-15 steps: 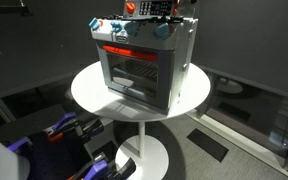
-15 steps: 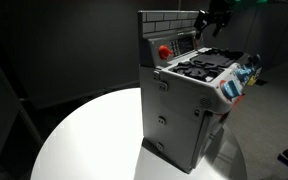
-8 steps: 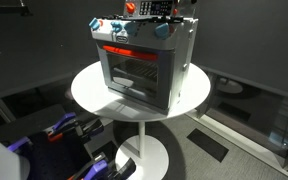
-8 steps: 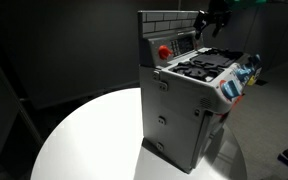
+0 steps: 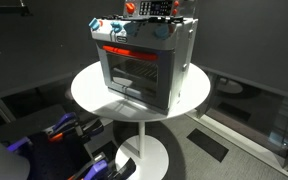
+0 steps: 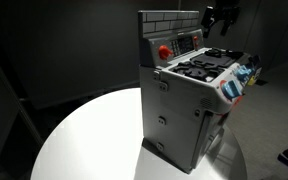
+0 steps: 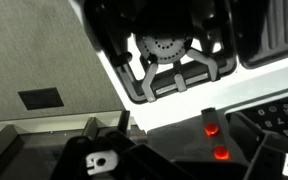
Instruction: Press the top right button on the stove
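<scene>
Just above the stove [image 6: 189, 100], beside its back panel's top corner, hangs the gripper [image 6: 221, 16]; jaws apart or together, I cannot tell.

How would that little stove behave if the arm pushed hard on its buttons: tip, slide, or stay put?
The stove looks like a hollow toy box, so probably light. Standing on a smooth round table, it might slide under a firm push. The buttons sit high on its back panel, so pushing there could tip it backward.
</scene>
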{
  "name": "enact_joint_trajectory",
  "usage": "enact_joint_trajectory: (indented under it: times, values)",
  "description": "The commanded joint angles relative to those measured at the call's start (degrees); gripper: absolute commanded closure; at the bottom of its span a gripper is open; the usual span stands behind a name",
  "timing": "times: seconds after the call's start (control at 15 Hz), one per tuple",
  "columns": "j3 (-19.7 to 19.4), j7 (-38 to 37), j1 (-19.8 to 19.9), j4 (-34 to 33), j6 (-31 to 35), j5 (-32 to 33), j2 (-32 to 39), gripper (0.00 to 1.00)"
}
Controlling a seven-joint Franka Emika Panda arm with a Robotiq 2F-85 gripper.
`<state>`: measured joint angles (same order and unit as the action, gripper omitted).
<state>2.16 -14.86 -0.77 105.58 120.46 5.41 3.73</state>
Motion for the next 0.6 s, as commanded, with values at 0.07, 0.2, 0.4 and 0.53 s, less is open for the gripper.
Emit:
enact_joint_trajectory:
  times: [0.07,0.2,0.4,0.53]
  values:
    - [-0.53,4.49,-0.01,1.18,-8.69,-3.32,-4.60,0.00]
    - [-0.65,5.02,0.07,1.21,-12.19,-3.34,-5.76,0.00]
    - [-0.90,5.35,0.22,1.34,-15.11,-2.95,-6.80,0.00]
    - [-0.58,3.60,-0.10,0.39,-13.73,-2.04,-5.31,0.00]
